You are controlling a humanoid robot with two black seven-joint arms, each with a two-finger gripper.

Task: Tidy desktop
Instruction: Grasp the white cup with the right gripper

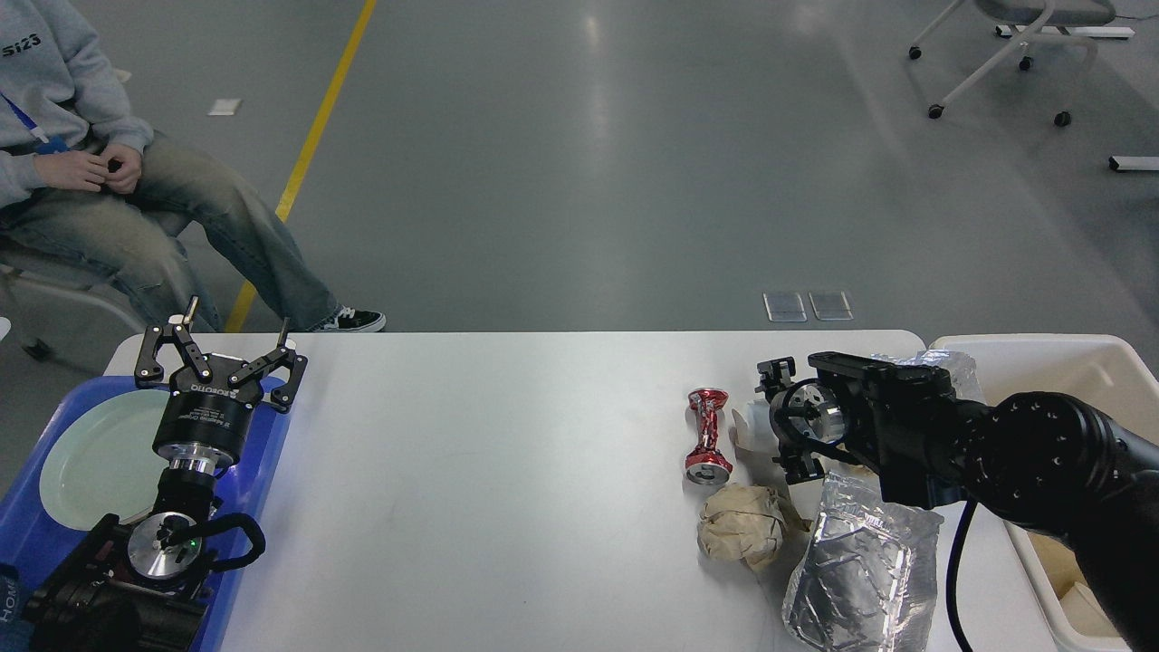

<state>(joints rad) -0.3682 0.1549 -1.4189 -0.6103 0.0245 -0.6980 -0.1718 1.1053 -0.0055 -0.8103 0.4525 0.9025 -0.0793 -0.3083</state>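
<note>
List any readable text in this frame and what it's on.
"ROBOTIQ": on the left gripper body, printed upside down in this view.
"S123" or similar: on the seated person's grey sweatshirt, partly cut off.
Crushed red can: print too small and crumpled to read.
Foil bag: embossed marks, unreadable.
Blue tray: white letters at the edge, cut off.

Bright, even overhead light, no harsh shadows. Pale glare streaks run down the grey floor [598, 136] at far centre. The desktop [507, 471] reads clean white w/ soft, short shadows under objects. The foil bag [860, 570] at near right glints (crinkled highlights). Focus sharp throughout; slight softness on the dark right arm [1014, 462].
</note>
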